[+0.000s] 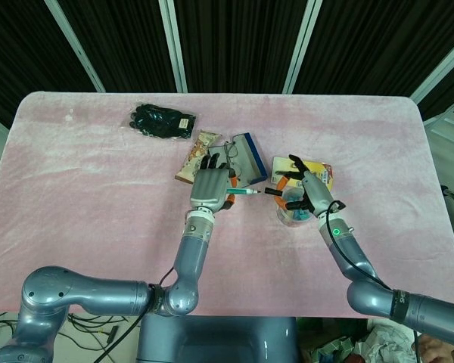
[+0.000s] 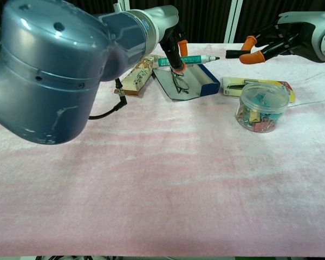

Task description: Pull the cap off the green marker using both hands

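Observation:
The green marker [image 2: 189, 59] is gripped level in my left hand [image 2: 172, 38], its bare dark tip pointing toward my right hand. In the head view the marker [image 1: 244, 192] sticks out from the left hand [image 1: 210, 187]. A black cap [image 2: 233, 54] is pinched between the orange fingertips [image 2: 257, 57] of my right hand [image 2: 284, 39]. A small gap separates the cap from the marker's tip. From the head camera, the cap [image 1: 273, 192] and right hand [image 1: 304, 190] hang above the jar.
An open blue glasses case [image 2: 206, 86] with glasses [image 2: 179, 81] lies under the marker. A clear jar of clips [image 2: 261, 105] and a yellow package [image 2: 260, 85] sit below my right hand. A snack bar [image 1: 197, 156] and black gloves [image 1: 161, 121] lie further back left.

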Motion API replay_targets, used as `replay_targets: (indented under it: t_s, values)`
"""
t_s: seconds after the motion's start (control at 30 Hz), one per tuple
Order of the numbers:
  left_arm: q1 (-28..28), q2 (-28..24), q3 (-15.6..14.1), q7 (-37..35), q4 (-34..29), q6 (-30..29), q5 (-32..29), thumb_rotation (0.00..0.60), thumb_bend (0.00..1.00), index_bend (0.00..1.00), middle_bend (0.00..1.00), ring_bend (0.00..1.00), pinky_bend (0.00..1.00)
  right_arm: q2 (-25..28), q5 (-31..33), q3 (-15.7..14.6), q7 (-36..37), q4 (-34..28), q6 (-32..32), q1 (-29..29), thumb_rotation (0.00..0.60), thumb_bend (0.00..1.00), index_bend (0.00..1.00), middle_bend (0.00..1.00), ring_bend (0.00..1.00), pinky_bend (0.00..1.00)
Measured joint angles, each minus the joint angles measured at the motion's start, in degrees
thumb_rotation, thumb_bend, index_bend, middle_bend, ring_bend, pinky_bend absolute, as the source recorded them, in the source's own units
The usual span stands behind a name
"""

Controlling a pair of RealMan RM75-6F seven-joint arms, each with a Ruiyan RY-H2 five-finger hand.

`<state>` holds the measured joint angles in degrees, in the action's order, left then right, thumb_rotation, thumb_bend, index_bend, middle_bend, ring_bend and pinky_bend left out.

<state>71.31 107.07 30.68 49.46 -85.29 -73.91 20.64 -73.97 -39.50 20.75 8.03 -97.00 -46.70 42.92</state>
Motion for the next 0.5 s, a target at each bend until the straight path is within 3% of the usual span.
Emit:
replay_targets:
  t_s: [0.2, 0.5]
  values:
    - [-4.5, -4.4, -3.7, -1.4, -4.0, 0.6, 2.0, 0.600, 0.51, 0.67, 0.30, 0.00, 0.00, 1.9, -2.7, -1.6, 1.3, -1.0, 0.5, -2.5, 0.600, 0.45, 0.76, 0.00, 0.04, 0.16]
    - [-10.4, -8.5, -10.4, -5.2, -6.1, 4.2, 5.2, 0.600, 0.51, 0.66, 0.30, 0.00, 0.00, -3.3, -8.7, -5.5, 0.6, 2.1, -3.5, -4.9, 0.600, 0.45, 0.76, 0.00, 0.04, 0.16]
